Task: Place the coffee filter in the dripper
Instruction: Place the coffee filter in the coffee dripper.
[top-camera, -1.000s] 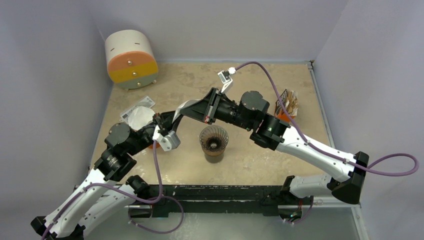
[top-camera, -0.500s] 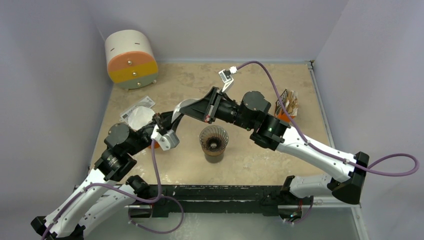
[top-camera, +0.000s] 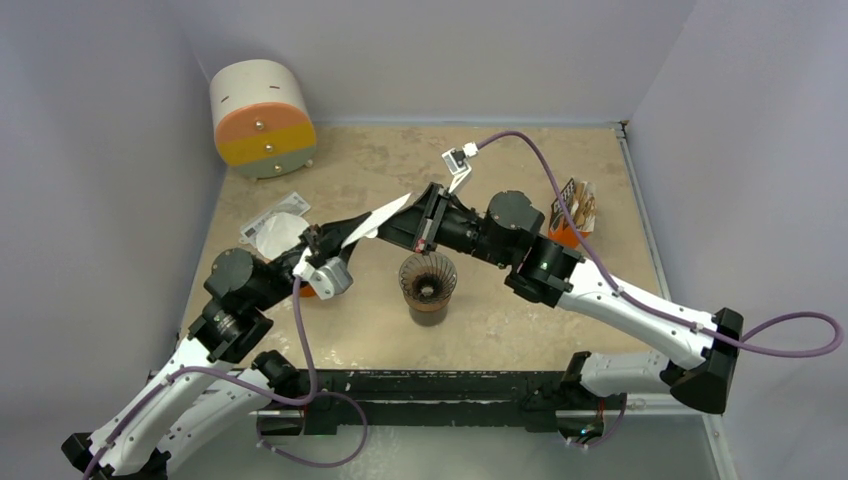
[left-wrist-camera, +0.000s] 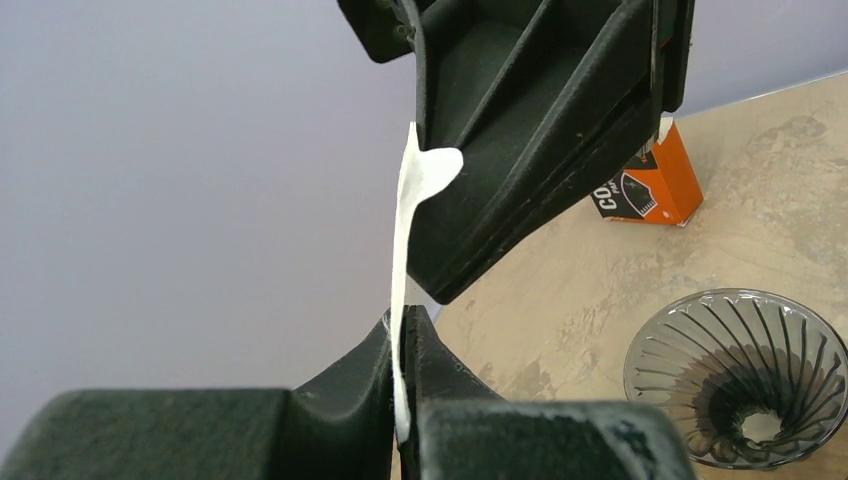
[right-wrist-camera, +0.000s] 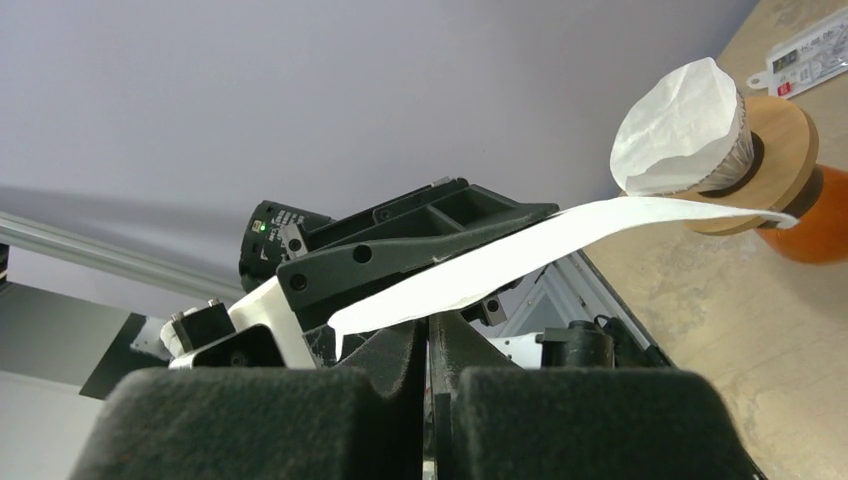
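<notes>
The left hand (left-wrist-camera: 402, 395) is pressed together on one edge of a white paper coffee filter (left-wrist-camera: 404, 240). The right hand (right-wrist-camera: 428, 340) is shut with its tips against the filter, not gripping it. The filter is therefore pinched by the left hand only and carried in the air, flat and unopened, clear of the bench (top-camera: 480, 325).

In the top view the filter hangs at about 10 o'clock of the glass dripper (top-camera: 428, 277), beside its mouth and not over it. The dripper stands upright with its mouth unobstructed, ready to receive.

The two-handed contact probably serves either to pass the sheet between arms or to part the walls of the folded cone. Which purpose applies cannot be determined.

The spare filter stack (right-wrist-camera: 678, 128) sits on a wooden holder (right-wrist-camera: 775, 150) at 9 o'clock of the dripper. An orange box (left-wrist-camera: 650, 188) lies at 2 o'clock.

Caution: thin paper held by one hand may tear if the other presses into it.
</notes>
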